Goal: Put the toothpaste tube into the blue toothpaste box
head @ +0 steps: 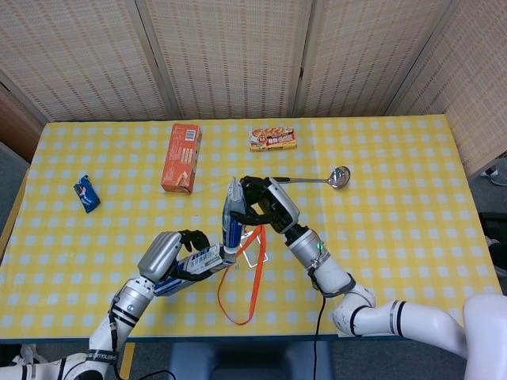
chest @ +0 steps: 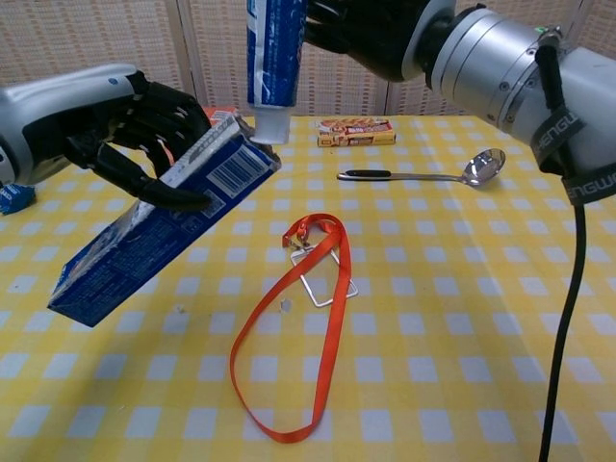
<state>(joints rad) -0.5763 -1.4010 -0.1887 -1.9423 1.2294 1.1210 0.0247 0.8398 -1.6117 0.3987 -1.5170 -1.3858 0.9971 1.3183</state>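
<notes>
Nearest us, the orange lanyard loop [chest: 308, 318] lies below the blue rectangular toothpaste box [chest: 159, 226], which our left hand [chest: 144, 120] grips tilted. Our right hand [chest: 371, 29] pinches the blue-white toothpaste tube [chest: 274, 53], cap touching the box's open end.

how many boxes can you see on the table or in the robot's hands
3: a blue toothpaste box gripped in the left hand, a tall orange carton lying far-left, a flat red-yellow food box at the far edge.
</notes>
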